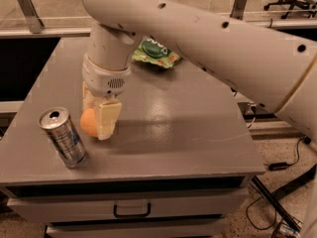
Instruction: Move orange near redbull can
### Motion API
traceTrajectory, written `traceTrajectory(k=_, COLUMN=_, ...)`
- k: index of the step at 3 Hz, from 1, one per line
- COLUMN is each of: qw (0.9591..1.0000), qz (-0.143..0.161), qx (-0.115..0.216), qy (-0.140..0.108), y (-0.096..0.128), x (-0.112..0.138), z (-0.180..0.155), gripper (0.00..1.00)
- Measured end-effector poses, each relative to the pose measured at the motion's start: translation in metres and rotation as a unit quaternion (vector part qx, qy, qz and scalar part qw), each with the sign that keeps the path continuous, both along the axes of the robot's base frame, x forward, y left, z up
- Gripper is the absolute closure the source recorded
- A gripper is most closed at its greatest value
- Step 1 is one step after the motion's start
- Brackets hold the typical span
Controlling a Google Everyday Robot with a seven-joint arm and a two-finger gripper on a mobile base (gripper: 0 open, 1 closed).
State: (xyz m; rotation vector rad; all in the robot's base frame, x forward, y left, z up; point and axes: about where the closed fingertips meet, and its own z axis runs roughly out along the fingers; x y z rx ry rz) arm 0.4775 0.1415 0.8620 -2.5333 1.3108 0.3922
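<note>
Currently my tool [97, 125] is positioned low over the front-left area of the grey tabletop [188, 128], its two fingers spread open around the orange [87, 122]; whether the fruit touches the surface cannot be determined. The redbull can [64, 138] stands on its base near the front-left corner, just beside the orange, with a narrow gap between the two. A green snack bag [157, 53] lies at the rear of the tabletop, well apart from both.
</note>
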Motion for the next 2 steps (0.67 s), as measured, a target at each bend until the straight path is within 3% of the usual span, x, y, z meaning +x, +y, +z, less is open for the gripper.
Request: traceTrajectory(k=2, qw=1.0, qz=0.0, qx=0.0, qy=0.0, y=0.0006, x=-0.0005, z=-0.0001, gripper=0.0)
